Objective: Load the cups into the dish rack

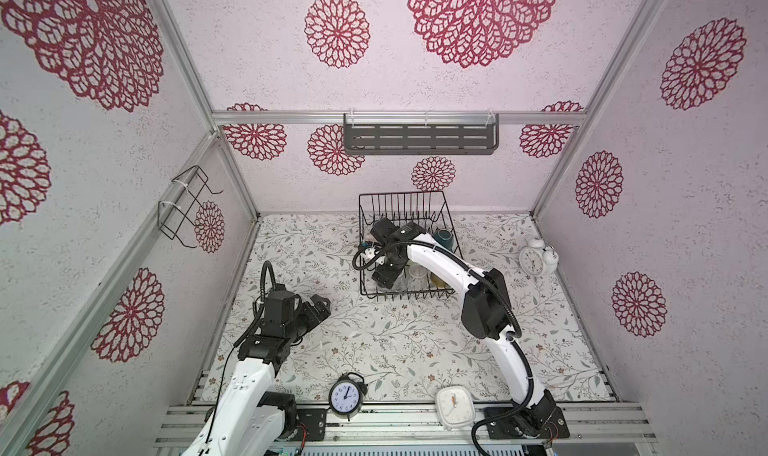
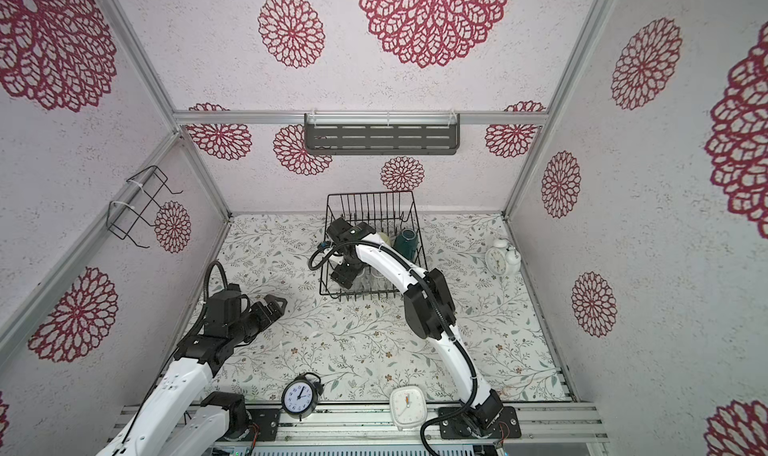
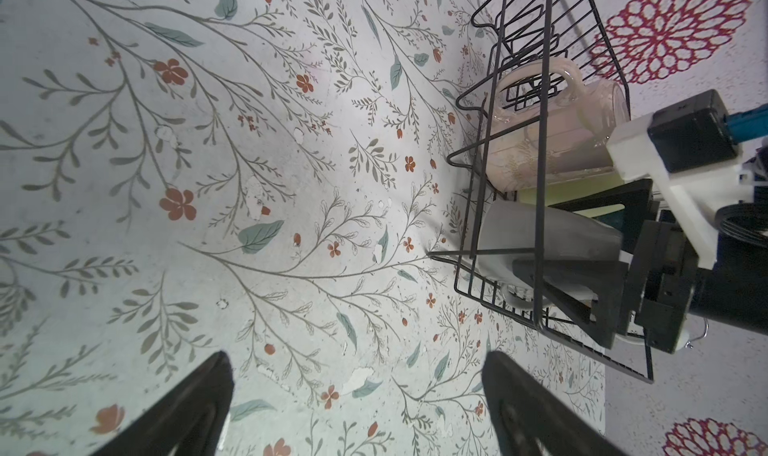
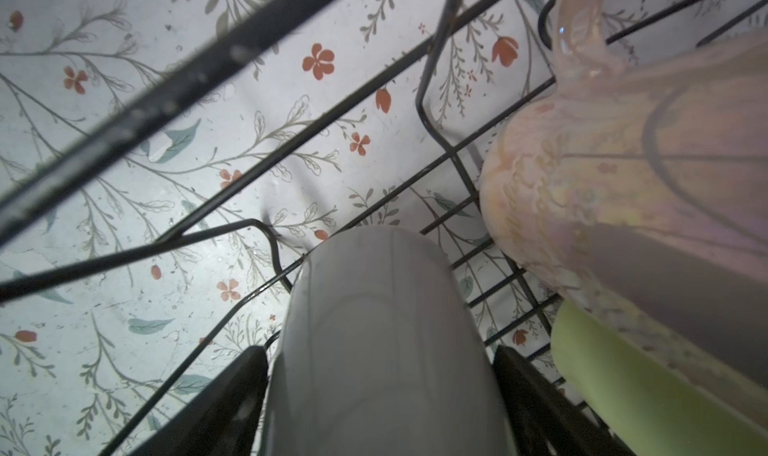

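Centrally placed the dish rack (image 1: 399,208) at 12 o'clock on the table. Found the right gripper (image 4: 378,352) straddling the grey mug (image 3: 540,233) in the rack's 7 o'clock corner; could not tell whether clamped or released. Noted the pale pink mug (image 3: 552,150) and yellow-green mug (image 4: 623,375) alongside, with the dark teal mug (image 2: 405,242) at 2 o'clock. Showed the left gripper (image 3: 357,356) at 9 o'clock, jaws wide apart and empty.

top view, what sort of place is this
Probably a staged robot test booth, not a kitchen: wallpapered panels in an aluminium frame, two arms bolted to a front rail, a dish rack on a floral mat.
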### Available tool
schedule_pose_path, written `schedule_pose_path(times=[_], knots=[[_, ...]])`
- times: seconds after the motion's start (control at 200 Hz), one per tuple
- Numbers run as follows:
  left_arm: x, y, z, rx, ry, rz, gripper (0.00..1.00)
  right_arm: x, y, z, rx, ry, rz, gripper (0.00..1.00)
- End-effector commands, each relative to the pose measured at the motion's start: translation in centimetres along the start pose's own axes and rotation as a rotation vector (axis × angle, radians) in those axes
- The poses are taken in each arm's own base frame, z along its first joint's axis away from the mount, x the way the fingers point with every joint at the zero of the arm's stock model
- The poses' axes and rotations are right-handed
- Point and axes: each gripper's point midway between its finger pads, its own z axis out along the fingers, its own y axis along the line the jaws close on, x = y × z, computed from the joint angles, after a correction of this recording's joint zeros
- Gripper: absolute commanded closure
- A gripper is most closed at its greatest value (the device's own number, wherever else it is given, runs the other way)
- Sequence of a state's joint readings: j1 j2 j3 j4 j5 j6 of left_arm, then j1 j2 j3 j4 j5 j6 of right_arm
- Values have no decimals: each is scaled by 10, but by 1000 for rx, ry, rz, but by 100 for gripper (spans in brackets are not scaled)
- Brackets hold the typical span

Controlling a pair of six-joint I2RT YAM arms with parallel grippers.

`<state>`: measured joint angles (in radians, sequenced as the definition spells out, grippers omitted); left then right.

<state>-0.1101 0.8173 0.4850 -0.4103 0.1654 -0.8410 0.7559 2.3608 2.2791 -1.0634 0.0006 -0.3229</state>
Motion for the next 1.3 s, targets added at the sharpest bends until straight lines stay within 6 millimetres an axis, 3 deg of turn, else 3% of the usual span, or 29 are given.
schedule_pose_path(times=[0.0, 0.22, 0.39, 0.42, 0.495, 0.666, 0.806, 0.921, 1.046, 1.141, 1.236, 1.296], knots=[[-7, -1, -7, -6, -22, -7, 3, -13, -4, -34, 31, -71, 32, 11], [-3, 4, -14, -13, -39, -15, 2, -19, -8, -57, 54, -120, 68, 10], [-7, 4, -20, -20, -59, -3, 3, -29, 1, -85, 4, -210, 105, 9], [-8, 4, -22, -26, -64, 1, 3, -31, 2, -90, -4, -231, 115, 2], [-11, 3, -26, -39, -69, 13, 3, -32, 6, -104, -17, -278, 135, 1], [-24, 5, -36, -110, -89, 33, 3, -36, 10, -158, -14, -457, 168, 1], [-38, -2, -43, -145, -108, 90, 3, -23, 1, -210, 73, -663, 211, 1], [-53, -13, -48, -142, -150, 152, 3, 14, -29, -255, 293, -860, 322, 1], [-80, -9, -68, -296, -304, 237, 3, 92, -66, -277, 581, -1010, 497, 1], [-93, -22, -70, -317, -395, 334, 3, 159, -88, -275, 669, -1091, 686, 1], [-89, -47, -48, -203, -412, 507, 3, 218, -104, -259, 771, -1108, 802, 1], [-90, -51, -40, -189, -447, 542, 3, 251, -111, -243, 870, -1073, 848, 1]])
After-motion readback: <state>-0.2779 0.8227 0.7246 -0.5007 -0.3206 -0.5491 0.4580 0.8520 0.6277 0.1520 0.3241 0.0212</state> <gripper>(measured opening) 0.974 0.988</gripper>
